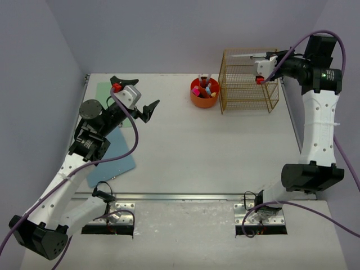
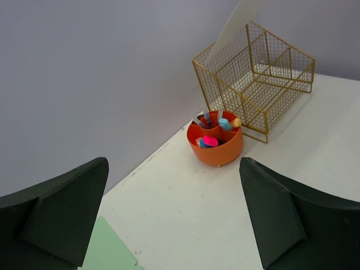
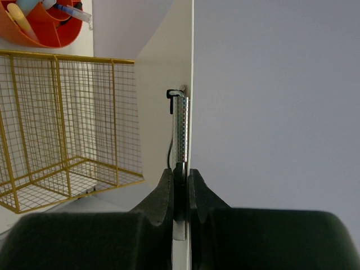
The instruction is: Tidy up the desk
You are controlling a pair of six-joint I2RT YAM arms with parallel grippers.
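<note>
Across the middle of the overhead frame spreads the white surface (image 1: 214, 146), a metal rail along its lower edge and pale lavender walls on its other sides

At the upper right of that frame a gold wire rack (image 1: 247, 79) stands on it, with a round orange organizer cup (image 1: 204, 93) just to its left, close to it but not touching. The cup has compartments and holds pens and markers, one with a pink end

The right tool (image 3: 180, 171) is above the right part of the rack, its two fingers pressed together on the edge of a thin white board (image 3: 166, 112). A perforated metal strip runs along that edge, with a small black clip at its far end. From the left wrist view the board rises at a tilt out of the top of the rack

The left tool (image 1: 135, 90) hangs over the left part of the surface with its fingers spread wide apart and nothing between them. A pale green sheet (image 1: 104, 90) lies flat at the left edge, and a blue sheet (image 1: 115, 157) lies lower down, partly under the left arm
</note>
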